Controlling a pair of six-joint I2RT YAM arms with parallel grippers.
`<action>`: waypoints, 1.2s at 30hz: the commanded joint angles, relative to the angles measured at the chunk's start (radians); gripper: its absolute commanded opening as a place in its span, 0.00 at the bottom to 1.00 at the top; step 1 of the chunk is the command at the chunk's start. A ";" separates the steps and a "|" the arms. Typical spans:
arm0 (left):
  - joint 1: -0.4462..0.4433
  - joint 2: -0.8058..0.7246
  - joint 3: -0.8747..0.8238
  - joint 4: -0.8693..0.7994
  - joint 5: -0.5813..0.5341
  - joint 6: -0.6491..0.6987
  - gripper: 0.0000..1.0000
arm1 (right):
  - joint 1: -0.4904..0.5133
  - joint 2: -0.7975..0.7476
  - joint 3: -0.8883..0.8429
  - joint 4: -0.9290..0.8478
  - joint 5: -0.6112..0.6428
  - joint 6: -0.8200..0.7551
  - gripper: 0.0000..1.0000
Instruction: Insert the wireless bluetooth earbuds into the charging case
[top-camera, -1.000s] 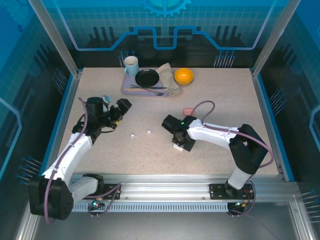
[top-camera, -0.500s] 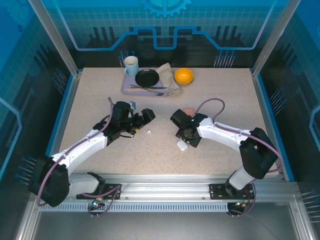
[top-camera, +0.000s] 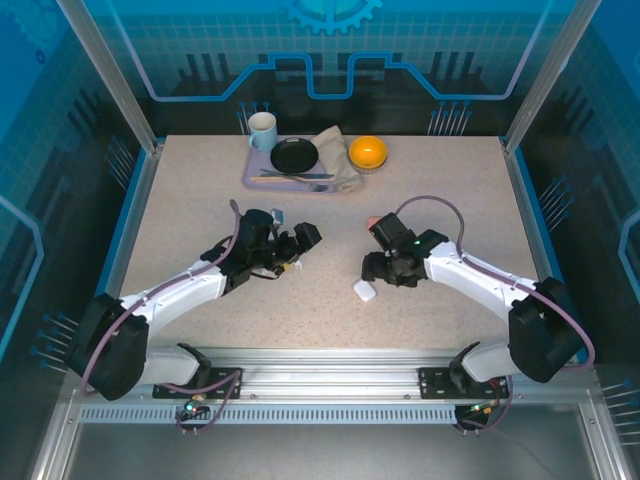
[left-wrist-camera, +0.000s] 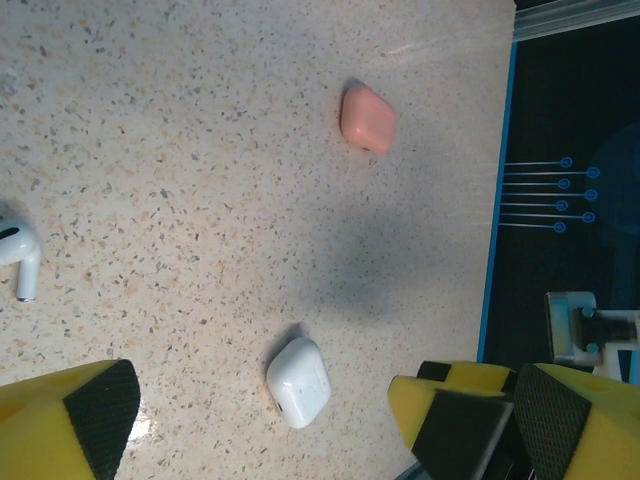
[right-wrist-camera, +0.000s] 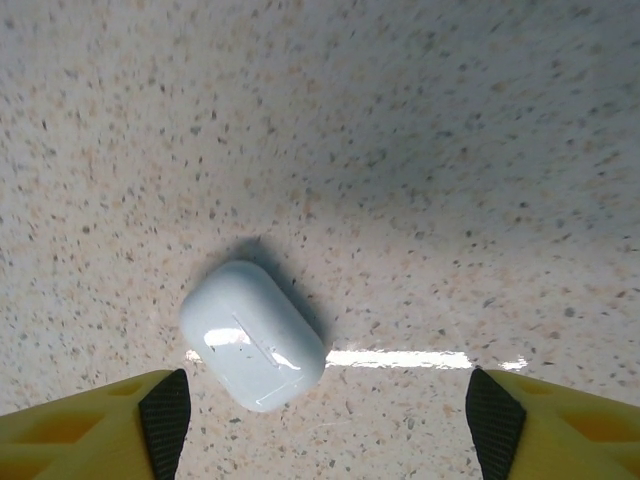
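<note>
A closed white charging case (right-wrist-camera: 253, 335) lies flat on the speckled table, just ahead of my right gripper (right-wrist-camera: 330, 420), which is open with nothing between its fingers. From above, the case (top-camera: 364, 291) sits just in front of that gripper (top-camera: 376, 268). My left gripper (left-wrist-camera: 270, 430) is wide open above the table middle and holds nothing. Its camera looks down on the white case (left-wrist-camera: 298, 381), a closed salmon-pink case (left-wrist-camera: 367, 118) farther off, and one white earbud (left-wrist-camera: 18, 250) lying at the frame's left edge. From above, the left gripper (top-camera: 300, 243) hangs left of the right one.
A lilac tray (top-camera: 256, 178) at the back holds a black plate (top-camera: 294, 155), cutlery and a cloth. A mug (top-camera: 262, 130) and an orange (top-camera: 367, 152) bowl stand beside it. The pink case (top-camera: 373, 222) lies partly behind the right wrist.
The right gripper opened, left the white case on the table and drew back to the right. The left arm swung right to the table middle, covering the white earbuds.
</note>
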 joint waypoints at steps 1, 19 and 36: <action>-0.013 0.022 -0.003 0.031 -0.052 -0.041 0.99 | -0.017 0.044 -0.007 0.016 -0.072 0.012 0.75; -0.014 0.084 0.082 -0.037 -0.141 -0.005 0.99 | 0.102 0.098 0.003 0.022 0.017 0.853 0.87; 0.043 0.092 0.076 0.002 -0.090 0.014 0.99 | 0.121 0.294 0.113 -0.005 -0.020 0.886 0.85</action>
